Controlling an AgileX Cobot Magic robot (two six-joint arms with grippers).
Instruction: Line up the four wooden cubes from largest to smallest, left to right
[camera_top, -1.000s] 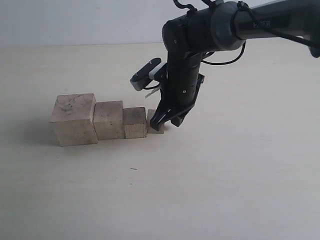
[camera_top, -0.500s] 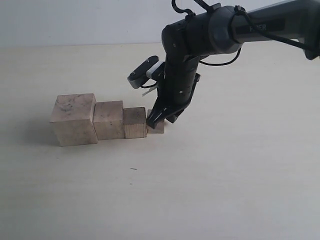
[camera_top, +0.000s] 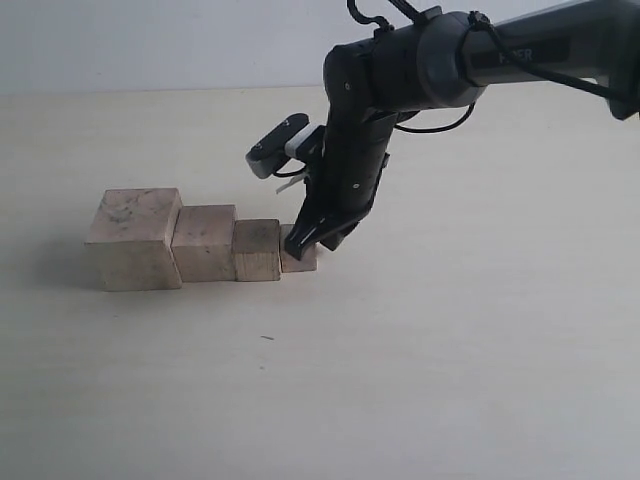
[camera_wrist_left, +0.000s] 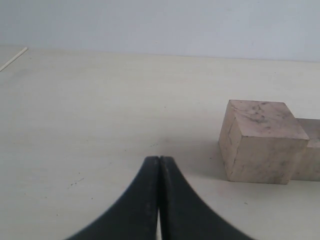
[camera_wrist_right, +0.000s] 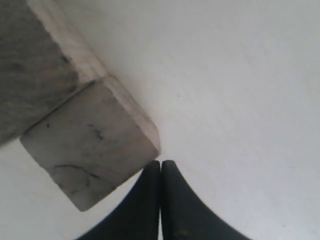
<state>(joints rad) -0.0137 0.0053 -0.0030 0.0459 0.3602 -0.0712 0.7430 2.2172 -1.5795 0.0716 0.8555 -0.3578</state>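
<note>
Four pale wooden cubes stand in a touching row on the table: the largest cube (camera_top: 133, 238) at the left, then the second cube (camera_top: 204, 242), the third cube (camera_top: 257, 249) and the smallest cube (camera_top: 298, 256). My right gripper (camera_top: 318, 240) is shut with nothing in it, its tips pressed against the smallest cube's (camera_wrist_right: 90, 150) right side. In the right wrist view the right gripper (camera_wrist_right: 160, 163) touches that cube's corner. My left gripper (camera_wrist_left: 159, 159) is shut and empty, apart from the largest cube (camera_wrist_left: 262, 141); the left arm is out of the exterior view.
The pale table top (camera_top: 450, 350) stretches in front of and to the right of the row. The right arm (camera_top: 480, 60) reaches in from the upper right, its wrist camera (camera_top: 278, 147) jutting out above the third cube.
The right gripper has moved left against the smallest cube, and the whole row of cubes has slid a little to the left with it.
</note>
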